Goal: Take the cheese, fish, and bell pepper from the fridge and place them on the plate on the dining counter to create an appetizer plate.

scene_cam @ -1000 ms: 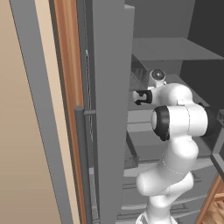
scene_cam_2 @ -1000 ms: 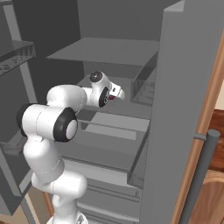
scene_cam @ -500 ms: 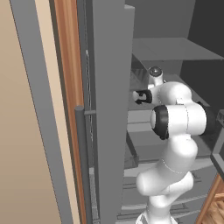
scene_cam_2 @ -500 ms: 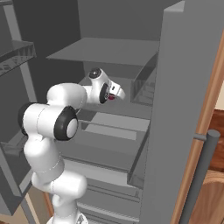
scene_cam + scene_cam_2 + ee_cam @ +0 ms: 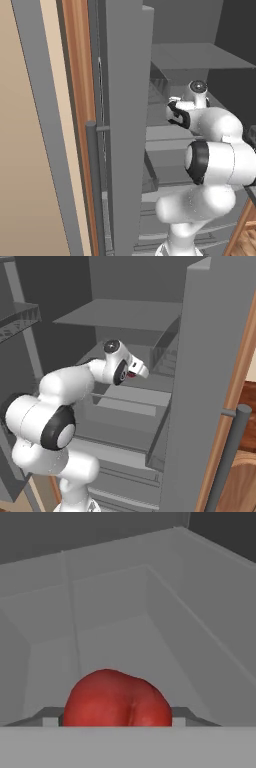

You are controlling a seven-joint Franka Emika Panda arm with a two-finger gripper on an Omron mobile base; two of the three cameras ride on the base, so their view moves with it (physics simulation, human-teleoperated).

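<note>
One round, lumpy dark-red bell pepper (image 5: pixel 117 699) inside the grey fridge (image 5: pixel 165 612).

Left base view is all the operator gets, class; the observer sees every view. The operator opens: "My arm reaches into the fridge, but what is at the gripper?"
Observer: In the hand view, a round red bell pepper sits right in the gripper.
Operator: Is it gripped?
Observer: It looks so. The finger tips lie flush against its two sides.
Operator: Where in the fridge is it?
Observer: Inside a grey walled compartment. The right base view shows a bit of red at the gripper, above an open drawer. Whether the pepper rests on the floor or is lifted, I cannot tell.
</note>
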